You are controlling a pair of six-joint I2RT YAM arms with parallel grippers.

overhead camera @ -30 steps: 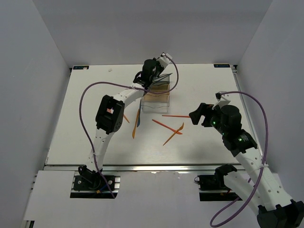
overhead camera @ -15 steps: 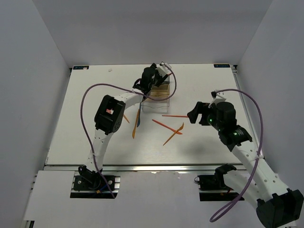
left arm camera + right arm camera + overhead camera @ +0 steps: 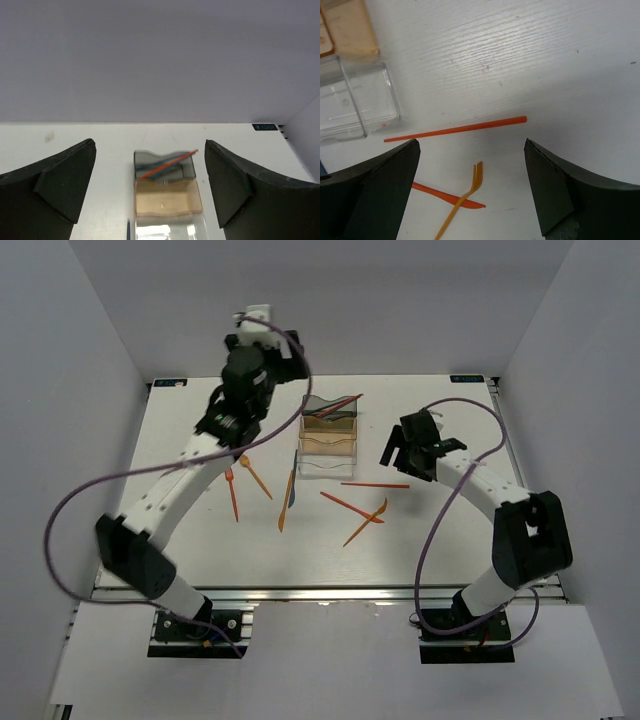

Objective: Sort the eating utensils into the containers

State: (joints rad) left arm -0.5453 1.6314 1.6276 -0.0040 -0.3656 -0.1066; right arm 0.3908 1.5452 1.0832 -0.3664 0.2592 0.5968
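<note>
Just ahead of right gripper (image 3: 470, 150), orange stick (image 3: 455, 129)

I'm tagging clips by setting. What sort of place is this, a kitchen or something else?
Probably a robot lab test cell, not a kitchen: a white table boxed in by plain grey walls, with a left arm and right arm bolted at its near edge.

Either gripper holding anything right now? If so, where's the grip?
Nothing held. Left gripper is open with nothing between its jaws. Right gripper is open too, above an orange stick that lies flat on the table, ungripped.
</note>
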